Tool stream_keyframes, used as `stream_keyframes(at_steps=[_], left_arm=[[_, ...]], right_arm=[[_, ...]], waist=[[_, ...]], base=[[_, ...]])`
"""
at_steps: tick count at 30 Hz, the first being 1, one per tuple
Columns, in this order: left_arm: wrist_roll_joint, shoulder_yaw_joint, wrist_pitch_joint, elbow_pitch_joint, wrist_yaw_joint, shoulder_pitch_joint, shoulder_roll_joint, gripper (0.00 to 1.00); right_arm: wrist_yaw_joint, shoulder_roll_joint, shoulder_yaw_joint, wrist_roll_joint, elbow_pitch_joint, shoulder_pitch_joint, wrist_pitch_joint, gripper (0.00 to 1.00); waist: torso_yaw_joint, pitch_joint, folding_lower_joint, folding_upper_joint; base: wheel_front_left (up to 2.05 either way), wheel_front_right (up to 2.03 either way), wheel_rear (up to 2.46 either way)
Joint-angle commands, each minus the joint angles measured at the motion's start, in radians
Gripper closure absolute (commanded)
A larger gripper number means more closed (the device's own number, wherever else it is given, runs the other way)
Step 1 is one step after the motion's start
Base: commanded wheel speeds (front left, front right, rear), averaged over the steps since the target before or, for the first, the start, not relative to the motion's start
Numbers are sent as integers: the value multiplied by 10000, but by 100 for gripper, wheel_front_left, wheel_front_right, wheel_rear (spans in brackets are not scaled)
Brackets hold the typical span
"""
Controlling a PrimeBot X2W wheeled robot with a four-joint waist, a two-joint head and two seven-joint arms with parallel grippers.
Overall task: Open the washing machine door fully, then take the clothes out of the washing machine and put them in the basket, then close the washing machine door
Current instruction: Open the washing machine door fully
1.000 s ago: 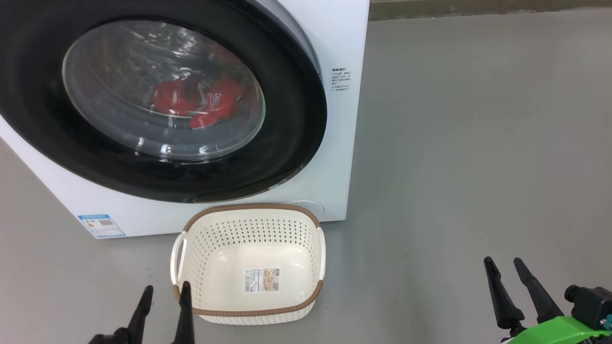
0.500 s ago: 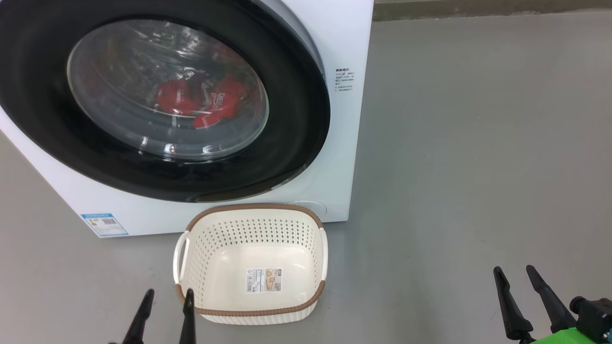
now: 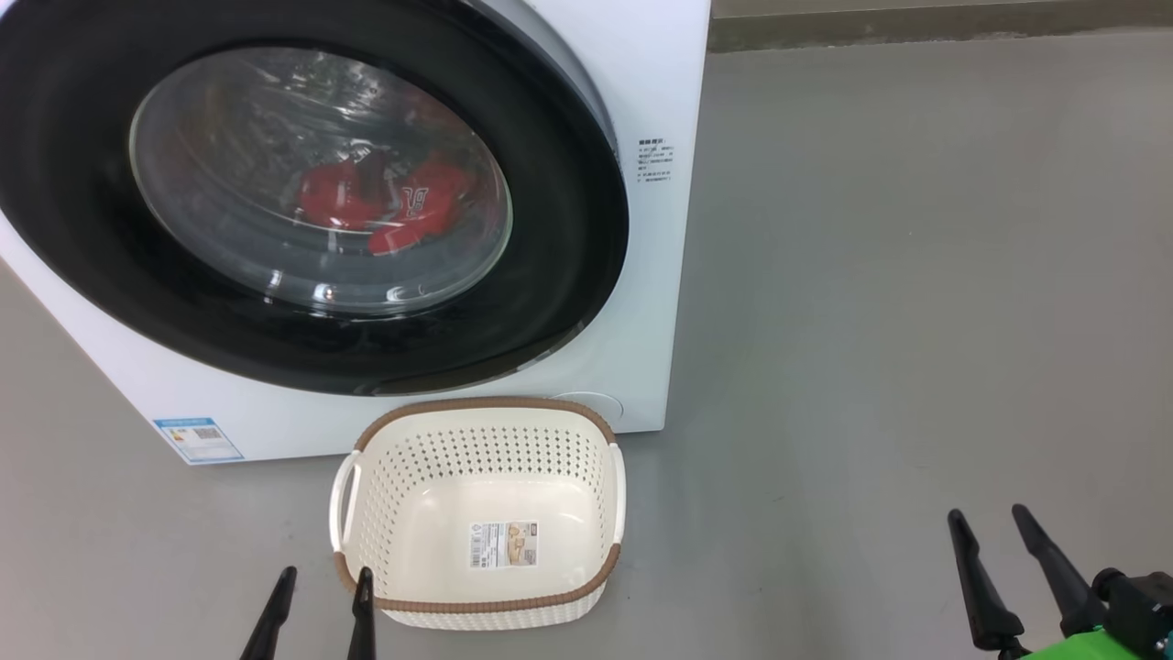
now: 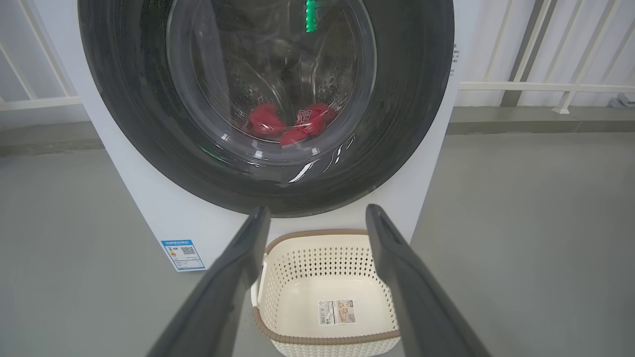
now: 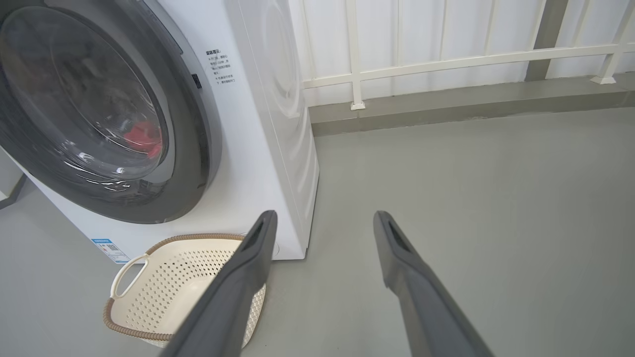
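The white washing machine stands at the left with its black-rimmed round door slightly ajar. Red clothes lie in the drum behind the glass and also appear as red clothes in the left wrist view. The cream basket with a brown rim sits empty on the floor in front of the machine. My left gripper is open, low at the basket's near left corner. My right gripper is open too, well right of the basket over bare floor.
Grey floor spreads to the right of the machine. A white railing and a low kerb run along the back wall. A blue label marks the machine's lower left front.
The head view has shifted a little. Both grippers sit slightly lower in it than a second ago and stay open. Door, clothes and basket have not moved.
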Motion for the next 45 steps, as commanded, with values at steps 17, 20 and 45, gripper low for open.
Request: stream_keyframes(at_steps=[17, 20, 45], left_arm=[[-401, -193, -124, -385, 14, -504, 23, 0], [-415, -289, -124, -411, -23, -681, 22, 0], [-805, -1123, -124, -427, 39, -2568, 22, 0]], right_arm=[[4, 104, 854, 2629, -1217, -2460, -122, 100], [4, -76, 1105, 3000, -1274, -3401, -122, 100], [4, -2771, 3986, 11811, -889, -9596, 3180, 100]], waist=[[174, 467, 0, 0], [318, 731, 0, 0], [1368, 3516, 0, 0]], base=[[0, 0, 0], [0, 0, 0], [0, 0, 0]])
